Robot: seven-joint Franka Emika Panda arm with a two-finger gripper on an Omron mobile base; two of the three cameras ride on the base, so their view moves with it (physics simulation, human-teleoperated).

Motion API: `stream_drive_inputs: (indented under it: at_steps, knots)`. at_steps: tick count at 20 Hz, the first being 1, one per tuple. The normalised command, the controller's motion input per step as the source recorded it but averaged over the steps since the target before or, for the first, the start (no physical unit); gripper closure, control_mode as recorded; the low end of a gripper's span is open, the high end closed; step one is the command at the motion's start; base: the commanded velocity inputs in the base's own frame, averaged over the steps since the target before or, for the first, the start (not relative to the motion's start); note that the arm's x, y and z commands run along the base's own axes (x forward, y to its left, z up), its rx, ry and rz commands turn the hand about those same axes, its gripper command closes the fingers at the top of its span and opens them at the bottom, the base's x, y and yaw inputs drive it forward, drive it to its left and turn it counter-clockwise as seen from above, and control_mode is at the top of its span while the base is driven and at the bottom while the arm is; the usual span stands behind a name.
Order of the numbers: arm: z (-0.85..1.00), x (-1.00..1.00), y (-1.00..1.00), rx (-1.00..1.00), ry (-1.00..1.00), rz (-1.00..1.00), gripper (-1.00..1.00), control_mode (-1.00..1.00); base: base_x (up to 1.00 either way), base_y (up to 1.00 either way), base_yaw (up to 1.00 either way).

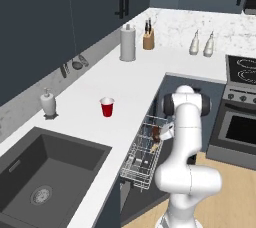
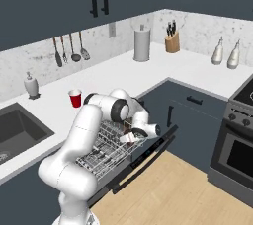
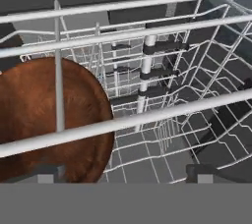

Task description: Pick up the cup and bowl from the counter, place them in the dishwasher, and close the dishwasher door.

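Note:
The red cup (image 1: pixel 107 107) (image 2: pixel 75 98) stands upright on the white counter (image 1: pixel 95 79), to the left of the dishwasher. The dishwasher door (image 2: pixel 148 156) lies folded down, and the silver wire rack (image 1: pixel 140 158) (image 2: pixel 104 151) is pulled out over it. The brown bowl (image 3: pixel 29 120) (image 1: pixel 155 132) sits in the rack behind its top wires. My gripper (image 3: pixel 123 174) (image 1: pixel 162 135) (image 2: pixel 130 137) hangs at the rack's far end, open. Its left fingertip (image 3: pixel 47 175) is close to the bowl's rim, and nothing is between the jaws.
A dark sink (image 1: pixel 45 172) is set in the counter at the near left, with a soap dispenser (image 1: pixel 48 103) behind it. A paper towel roll (image 1: pixel 128 43), a knife block (image 1: pixel 148 39) and two bottles (image 1: pixel 201 44) stand at the back. The steel oven (image 1: pixel 237 122) is to the right.

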Motion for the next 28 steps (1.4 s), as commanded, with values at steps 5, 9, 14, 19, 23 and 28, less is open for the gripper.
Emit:
stream_drive_inputs:
  at_steps: [5,9,14,19,23,28]
  knots:
    - [0.1,-0.28,-0.67,-0.02,0.27,-0.12,-1.0,-1.0,0.0,0.0,0.0]
    - [0.25,-0.29,-0.54,-0.08,0.27,-0.14,-1.0,-1.0,0.0,0.0,0.0]
    - [0.8,-0.63,-0.03,-0.14,-0.05,-0.05,-1.0,-1.0,0.0,0.0,0.0]
    - [1.0,-0.86,0.48,-0.25,-0.34,0.01,-1.0,-1.0,0.0,0.0,0.0]
    - [1.0,-0.96,0.77,-0.4,-0.45,0.03,-1.0,-1.0,0.0,0.0,0.0]
    - [1.0,-0.74,0.58,-0.35,-0.32,0.14,-1.0,-1.0,0.0,0.0,0.0]
